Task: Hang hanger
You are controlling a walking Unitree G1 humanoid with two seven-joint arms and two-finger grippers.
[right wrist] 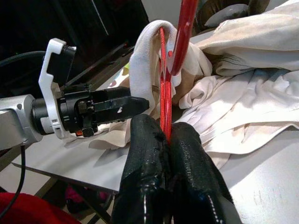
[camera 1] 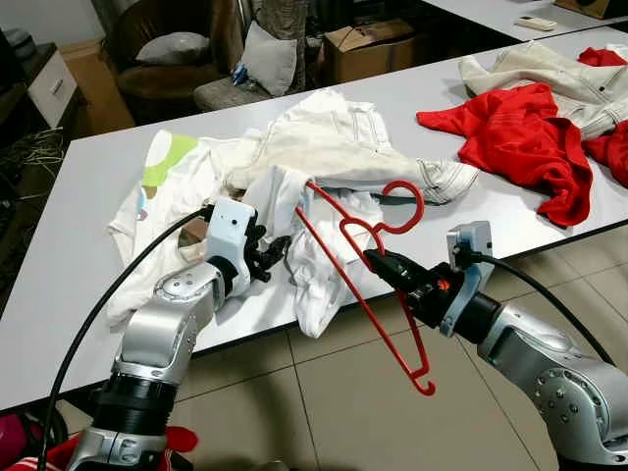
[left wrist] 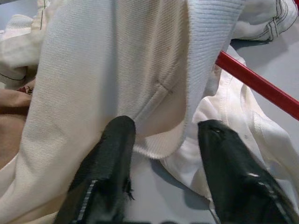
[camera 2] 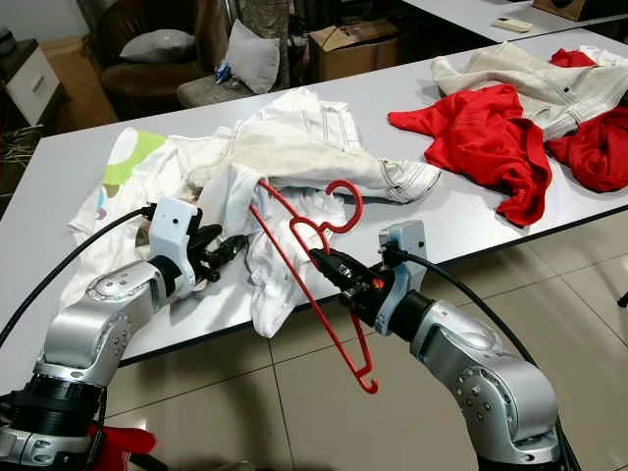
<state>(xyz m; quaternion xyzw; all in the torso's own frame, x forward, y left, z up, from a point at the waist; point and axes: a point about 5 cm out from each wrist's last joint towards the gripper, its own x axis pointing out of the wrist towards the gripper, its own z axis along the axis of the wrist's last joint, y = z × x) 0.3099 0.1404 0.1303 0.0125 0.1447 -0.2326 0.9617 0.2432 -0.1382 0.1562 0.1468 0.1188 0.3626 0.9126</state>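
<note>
White cloth sits between my left gripper's (camera 1: 278, 249) spread fingers (left wrist: 110, 158), at the near edge of the table (camera 1: 88, 186); they touch the hem of the shirt (camera 1: 319, 265) but I judge they have no bite on it yet. That shirt droops over the near table edge, one fold draped over the far end of the hanger (camera 1: 368, 260). If I close here I may pinch only a loose flap, and the cloth could slide off the rod and drag to the floor.

To the right, my right gripper (camera 1: 378, 261) is clamped on the red hanger near its neck, hook (camera 1: 407, 201) pointing far and right, the long arm hanging down past the table edge. Held by one thin rod, it could twist in my grip if the shirt tugs on it, or its low end could catch the table as I lift.

Further right, red clothes (camera 1: 510, 132) lie on the table, well apart. Beyond the table, a cardboard box (camera 1: 368, 44) stands on the floor; I can't tell what it holds.
</note>
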